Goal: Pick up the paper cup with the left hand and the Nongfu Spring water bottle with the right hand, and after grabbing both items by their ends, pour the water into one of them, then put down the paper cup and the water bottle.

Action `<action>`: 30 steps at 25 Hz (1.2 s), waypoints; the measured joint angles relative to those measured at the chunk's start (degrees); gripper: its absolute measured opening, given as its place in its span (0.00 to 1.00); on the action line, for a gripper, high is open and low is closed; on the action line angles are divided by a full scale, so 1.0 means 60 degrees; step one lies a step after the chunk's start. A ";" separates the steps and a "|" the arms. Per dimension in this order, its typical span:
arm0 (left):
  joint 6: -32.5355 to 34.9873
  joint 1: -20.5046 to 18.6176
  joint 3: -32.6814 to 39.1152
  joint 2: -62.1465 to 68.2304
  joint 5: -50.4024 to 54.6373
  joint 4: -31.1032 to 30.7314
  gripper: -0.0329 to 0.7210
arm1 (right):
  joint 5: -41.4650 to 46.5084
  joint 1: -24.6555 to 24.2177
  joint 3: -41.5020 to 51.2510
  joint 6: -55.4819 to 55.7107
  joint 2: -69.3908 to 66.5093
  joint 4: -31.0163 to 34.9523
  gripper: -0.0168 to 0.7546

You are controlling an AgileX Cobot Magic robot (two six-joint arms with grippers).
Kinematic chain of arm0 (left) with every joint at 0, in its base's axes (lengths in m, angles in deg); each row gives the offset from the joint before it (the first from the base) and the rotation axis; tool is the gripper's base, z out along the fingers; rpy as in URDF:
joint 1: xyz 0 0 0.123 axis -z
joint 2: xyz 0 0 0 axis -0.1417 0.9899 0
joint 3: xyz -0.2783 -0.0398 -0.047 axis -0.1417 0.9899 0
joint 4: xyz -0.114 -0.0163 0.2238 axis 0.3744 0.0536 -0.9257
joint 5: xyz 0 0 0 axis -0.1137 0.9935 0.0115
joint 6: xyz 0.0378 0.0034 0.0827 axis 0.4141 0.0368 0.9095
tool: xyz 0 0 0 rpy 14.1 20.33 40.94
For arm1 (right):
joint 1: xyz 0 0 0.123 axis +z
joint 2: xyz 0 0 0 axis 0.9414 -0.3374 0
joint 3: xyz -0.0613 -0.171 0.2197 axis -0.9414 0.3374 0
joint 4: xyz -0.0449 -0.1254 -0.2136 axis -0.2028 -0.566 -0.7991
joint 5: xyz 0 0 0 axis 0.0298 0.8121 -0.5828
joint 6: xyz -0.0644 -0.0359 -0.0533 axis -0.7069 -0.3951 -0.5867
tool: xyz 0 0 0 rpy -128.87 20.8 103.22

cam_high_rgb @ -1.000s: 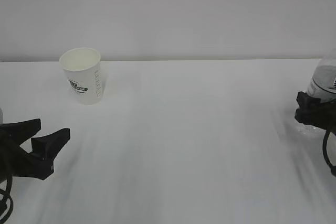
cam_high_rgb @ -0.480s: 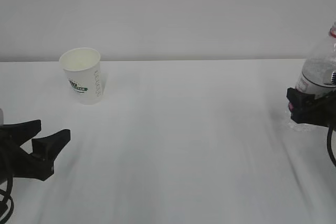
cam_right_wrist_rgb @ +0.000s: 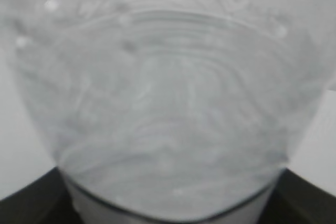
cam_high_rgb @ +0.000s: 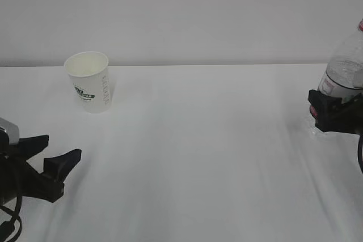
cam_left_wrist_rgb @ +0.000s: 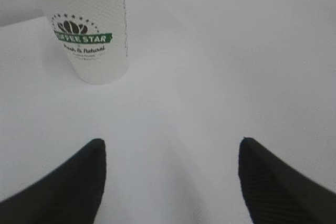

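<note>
Leaning slightly right, neck up, the Nongfu Spring water bottle [cam_high_rgb: 343, 80] sits gripped.

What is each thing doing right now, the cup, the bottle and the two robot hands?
paper cup: upright on the table, untouched.
water bottle: tilted, clamped low down by the right hand.
left hand: jaws open, empty, short of the cup.
right hand: jaws shut on the bottle.

paper cup [cam_high_rgb: 89, 81] upright at table [cam_high_rgb: 193, 151] back left; left hand [cam_high_rgb: 45, 157] low near it, jaws spread, empty; right hand [cam_high_rgb: 332, 110] clamps tilted Nongfu Spring water bottle [cam_high_rgb: 343, 75] at right edge
</note>
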 joint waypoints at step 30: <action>-0.0647 -0.1084 -0.3492 0.3195 -0.0022 0.0591 0.96 | -0.0017 0.0000 0.0008 0.0457 -0.0049 -0.0230 0.70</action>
